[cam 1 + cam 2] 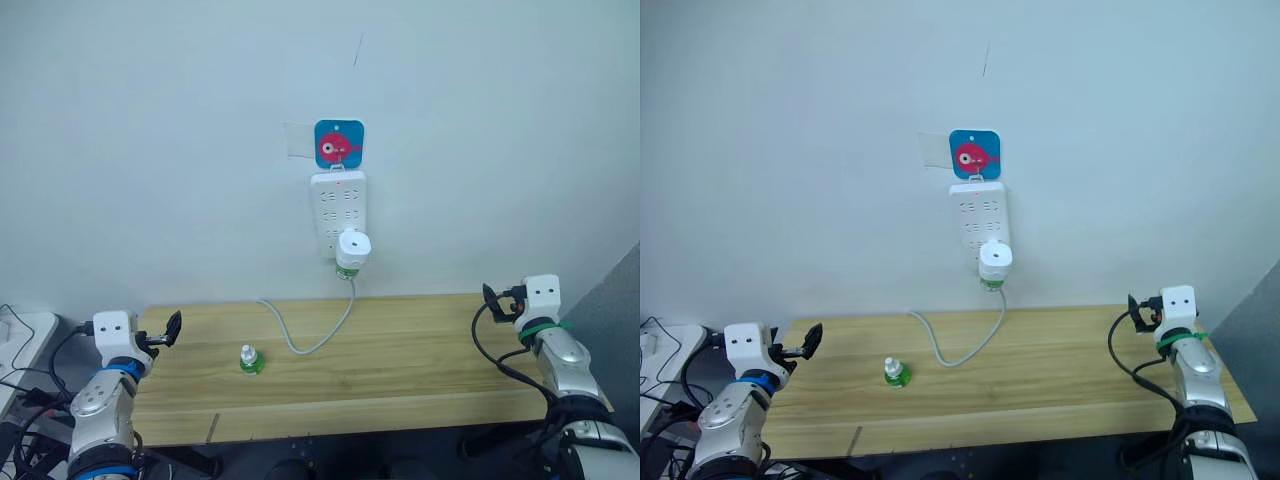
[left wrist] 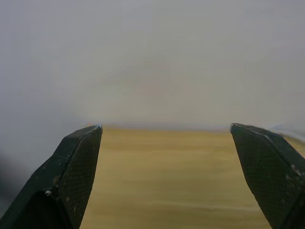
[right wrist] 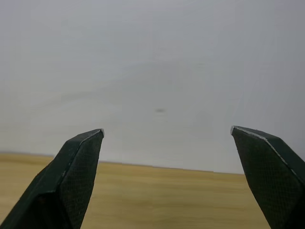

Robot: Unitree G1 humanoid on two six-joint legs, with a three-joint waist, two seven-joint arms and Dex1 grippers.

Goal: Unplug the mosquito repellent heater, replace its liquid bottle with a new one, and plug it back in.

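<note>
The white mosquito repellent heater (image 1: 352, 247) is plugged into the bottom of the white power strip (image 1: 338, 205) on the wall, with a green-tinted liquid bottle (image 1: 347, 270) screwed in under it. A second small bottle (image 1: 250, 359) with green liquid stands upright on the wooden table (image 1: 400, 360), left of centre. My left gripper (image 1: 168, 330) hovers open over the table's left end, empty. At the table's right end my right gripper (image 1: 492, 300) is open too, nothing between its fingers (image 3: 81, 171).
A white cable (image 1: 300, 340) runs from the power strip down onto the table in a loop. A blue and pink card (image 1: 339, 145) hangs above the strip. Cables and a white object (image 1: 20, 335) lie beside the table's left end.
</note>
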